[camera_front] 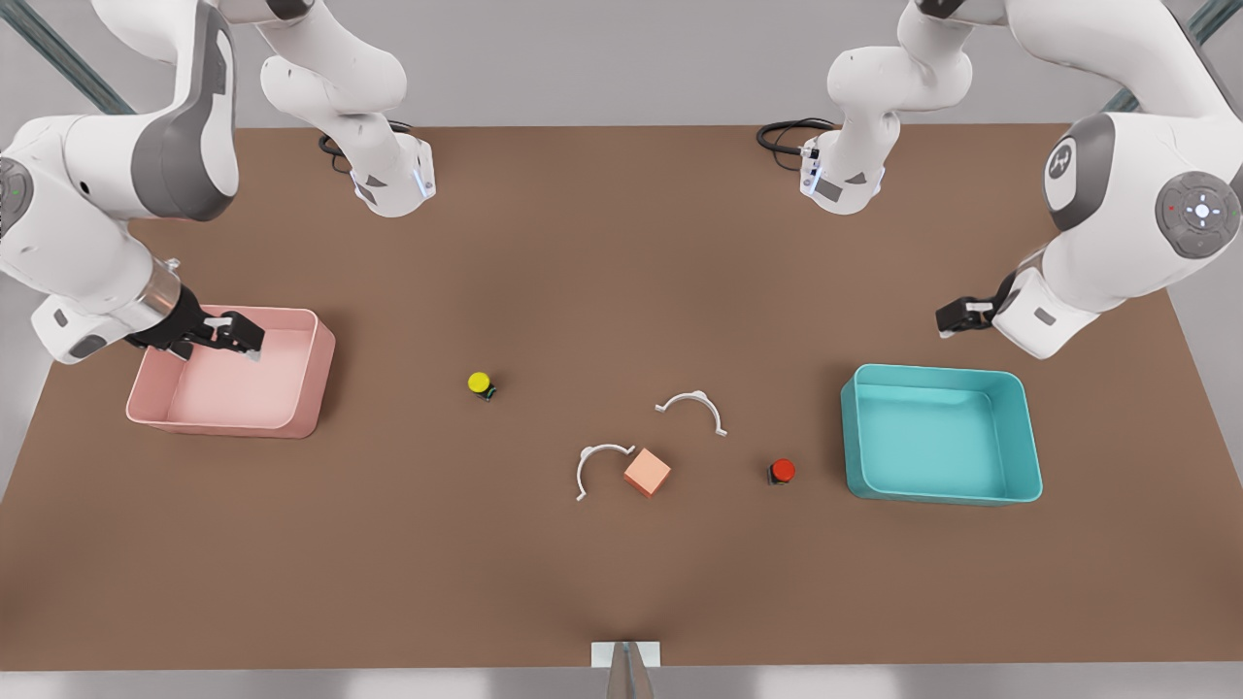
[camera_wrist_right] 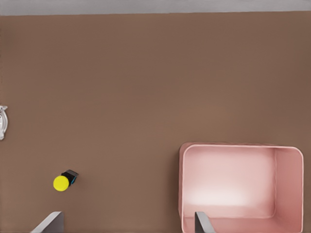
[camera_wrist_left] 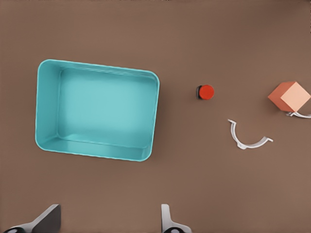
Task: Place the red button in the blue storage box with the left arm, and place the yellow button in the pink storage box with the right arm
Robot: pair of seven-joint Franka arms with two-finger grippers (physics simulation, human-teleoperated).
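The red button [camera_front: 783, 472] [camera_wrist_left: 206, 91] stands on the brown table just off the blue storage box [camera_front: 940, 434] [camera_wrist_left: 48, 109], on the front view's right. My left gripper [camera_front: 959, 316] [camera_wrist_left: 109, 216] hovers open and holds nothing, above the table just beyond the box's far wall. Left of centre in the front view sits the yellow button [camera_front: 480, 384] [camera_wrist_right: 61, 182]. The pink storage box [camera_front: 301, 374] [camera_wrist_right: 233, 151] lies at the front view's left, and my right gripper [camera_front: 245, 342] [camera_wrist_right: 126, 219] hangs open with nothing in it over the box's far side.
A salmon-orange cube [camera_front: 648, 473] [camera_wrist_left: 290, 96] lies mid-table with two white curved clips [camera_front: 691, 406] [camera_front: 597, 464] beside it, between the two buttons. Both arm bases [camera_front: 393, 180] [camera_front: 843, 180] stand at the far edge with black cables.
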